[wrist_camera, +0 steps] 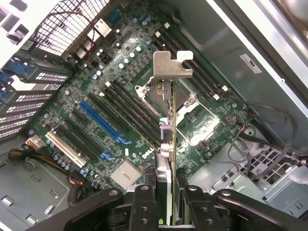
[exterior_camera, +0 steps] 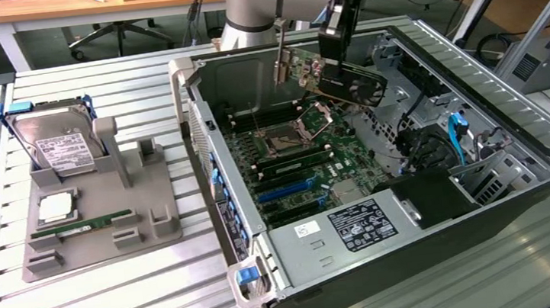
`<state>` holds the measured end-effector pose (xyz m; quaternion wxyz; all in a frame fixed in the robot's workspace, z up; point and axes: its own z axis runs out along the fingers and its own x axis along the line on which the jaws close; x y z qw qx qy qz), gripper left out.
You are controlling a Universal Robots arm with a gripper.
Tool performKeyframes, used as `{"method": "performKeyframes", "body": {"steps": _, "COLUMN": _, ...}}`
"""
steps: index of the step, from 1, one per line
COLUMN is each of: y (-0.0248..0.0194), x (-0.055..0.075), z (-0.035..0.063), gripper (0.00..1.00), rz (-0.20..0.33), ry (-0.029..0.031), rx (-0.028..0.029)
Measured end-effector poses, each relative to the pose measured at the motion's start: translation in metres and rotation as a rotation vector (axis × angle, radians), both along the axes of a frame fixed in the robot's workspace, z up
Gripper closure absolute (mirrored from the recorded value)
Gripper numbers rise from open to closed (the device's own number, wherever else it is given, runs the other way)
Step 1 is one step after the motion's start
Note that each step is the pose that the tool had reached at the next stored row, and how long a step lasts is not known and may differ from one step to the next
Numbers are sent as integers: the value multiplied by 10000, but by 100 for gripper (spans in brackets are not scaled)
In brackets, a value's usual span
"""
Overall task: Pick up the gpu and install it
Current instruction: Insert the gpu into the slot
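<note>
Exterior view: my end effector (exterior_camera: 334,31) hangs over the open computer case (exterior_camera: 201,131) with the gpu (exterior_camera: 341,78) clamped in it. The card is in the air above the motherboard (exterior_camera: 307,166), roughly over the CPU socket (exterior_camera: 288,133), and it touches nothing else. The case lies on its side on the desk (exterior_camera: 115,293) with the side panel off. I take that to be so the board faces up and I can reach the slots from above.

I hold the card on edge, its dark faces upright and the silver bracket (wrist_camera: 169,65) at the end away from my grip. As I read it, this keeps the connector edge turned down toward the board and the bracket toward the rear wall of the case.

In the wrist view I look straight down the thin edge of the card. Past it is the long blue slot (wrist_camera: 103,120), which lies off to one side of the card rather than under it.

My jaws are closed partway, only as far as the card's thickness lets them. The fingers (wrist_camera: 143,202) press on its two flat faces, so the grip looks firm and square.

To the exterior view's left, well apart from the case, the gray fixture (exterior_camera: 100,241) carries the hard drive (exterior_camera: 65,149) and the RAM stick (exterior_camera: 83,226), each in its own seat.
</note>
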<state>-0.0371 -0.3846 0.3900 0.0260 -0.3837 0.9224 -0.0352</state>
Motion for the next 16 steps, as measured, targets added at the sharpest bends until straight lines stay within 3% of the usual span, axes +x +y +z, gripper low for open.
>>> {"method": "performKeyframes", "body": {"steps": 16, "y": 0, "x": 0, "z": 0, "gripper": 73, "rz": 423, "ry": 0, "rx": -5}}
